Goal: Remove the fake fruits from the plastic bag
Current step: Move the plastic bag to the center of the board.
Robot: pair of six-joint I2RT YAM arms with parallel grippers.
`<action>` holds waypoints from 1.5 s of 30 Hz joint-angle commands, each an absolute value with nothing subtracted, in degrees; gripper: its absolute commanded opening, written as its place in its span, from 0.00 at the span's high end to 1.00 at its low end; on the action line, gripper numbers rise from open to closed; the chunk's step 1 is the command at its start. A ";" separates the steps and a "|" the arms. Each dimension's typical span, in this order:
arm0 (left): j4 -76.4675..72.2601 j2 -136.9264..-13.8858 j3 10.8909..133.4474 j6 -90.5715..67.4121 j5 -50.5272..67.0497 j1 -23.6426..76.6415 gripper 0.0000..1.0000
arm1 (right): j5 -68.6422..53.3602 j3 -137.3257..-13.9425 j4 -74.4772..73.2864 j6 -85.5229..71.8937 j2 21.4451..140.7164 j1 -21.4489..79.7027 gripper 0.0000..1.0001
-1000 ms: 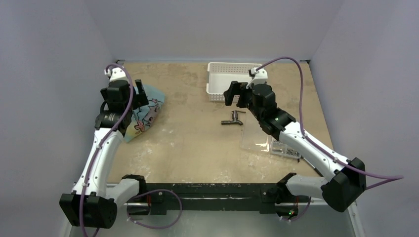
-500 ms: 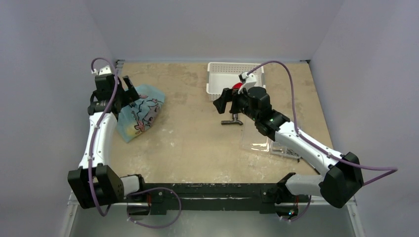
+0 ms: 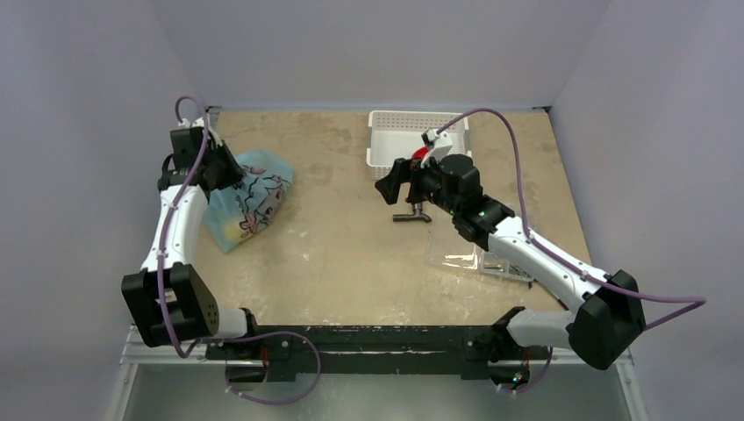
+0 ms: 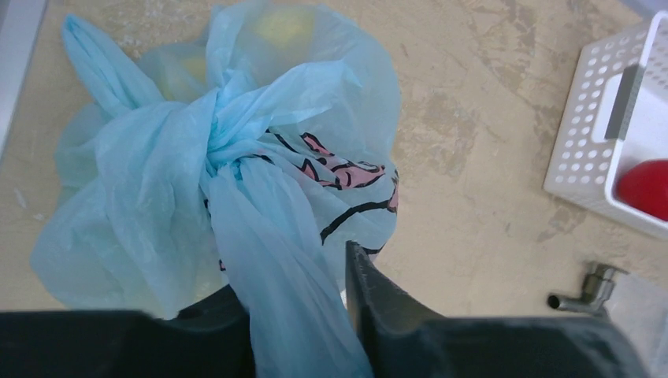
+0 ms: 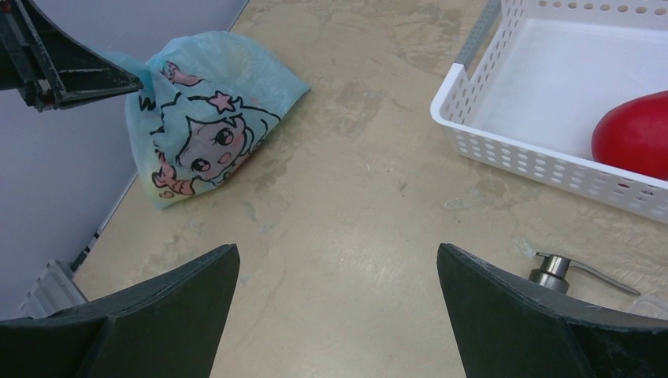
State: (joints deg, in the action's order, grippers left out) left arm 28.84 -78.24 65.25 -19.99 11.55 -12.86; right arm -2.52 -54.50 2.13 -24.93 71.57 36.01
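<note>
Top external view: two arms reach over a tan table [image 3: 351, 254], the left arm at the far-left corner and the right arm toward the far middle.
Plastic bag [image 3: 250, 197]: light blue and crinkly, printed with a cartoon figure. It lies on the table at the far left, close to the left wall, with its handles twisted into a neck at its far-left end.
Left gripper [image 4: 295, 283]: clenched on the twisted neck of the plastic bag. In the left wrist view the blue strand runs down between the two dark fingers [image 4: 378, 307] and fills the gap.
Yellow fruit [image 4: 283, 24]: shows dimly through the film, at the end of the bag away from the left gripper. The other contents cannot be told.
Right gripper [image 5: 337, 252]: released, with fingers spread wide and nothing between them. It hangs above bare table between the bag and the basket.
White basket [image 3: 386, 145]: perforated, at the far middle of the table, just beyond the right gripper.
Red fruit [image 5: 634, 134]: glossy, lying inside the white basket near its front wall.
Tap part [image 3: 412, 213]: small dark metal piece on the table just in front of the basket.
Clear plastic box: open, holding small metal parts, on the table beneath the right forearm.
</note>
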 commanded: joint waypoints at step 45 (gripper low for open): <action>21.60 -42.89 58.15 0.61 9.53 29.19 0.00 | -11.29 -62.26 11.58 -40.60 87.78 41.37 0.01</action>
